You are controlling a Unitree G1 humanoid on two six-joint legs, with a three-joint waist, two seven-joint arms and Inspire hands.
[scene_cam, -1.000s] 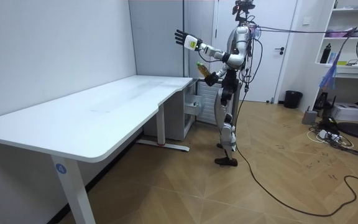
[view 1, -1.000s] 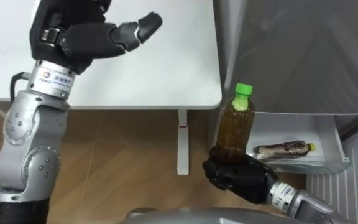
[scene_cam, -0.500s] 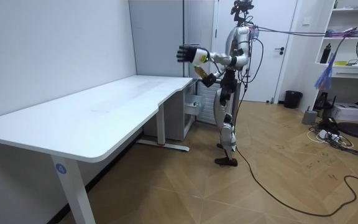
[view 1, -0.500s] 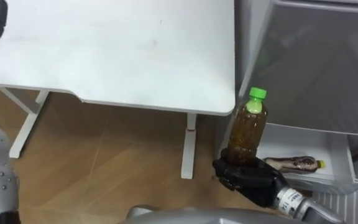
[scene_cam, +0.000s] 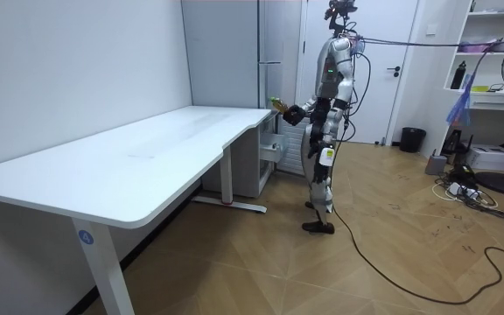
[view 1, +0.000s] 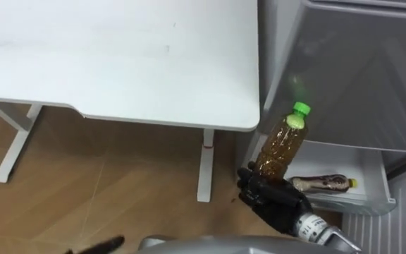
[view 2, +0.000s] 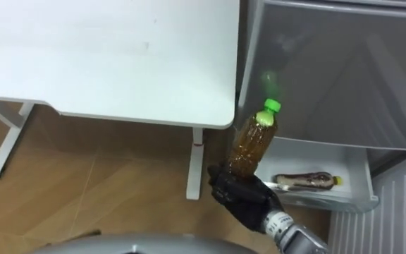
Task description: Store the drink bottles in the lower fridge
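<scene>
At the left we see the white table (view 1: 118,63). Below it, at the bottom edge, is a dark sliver of the left hand (view 1: 96,246) — we cannot tell how its fingers stand. Right of the table's corner, the right hand (view 1: 270,201) grips the tea bottle (view 1: 282,144): its fingers curl round the base, and the body and green cap rise clear above them, tilted towards the fridge (view 1: 344,70). Just right, the fridge's lower drawer (view 1: 372,204) stands open — a second bottle (view 1: 324,183) lies in it on its side.
</scene>
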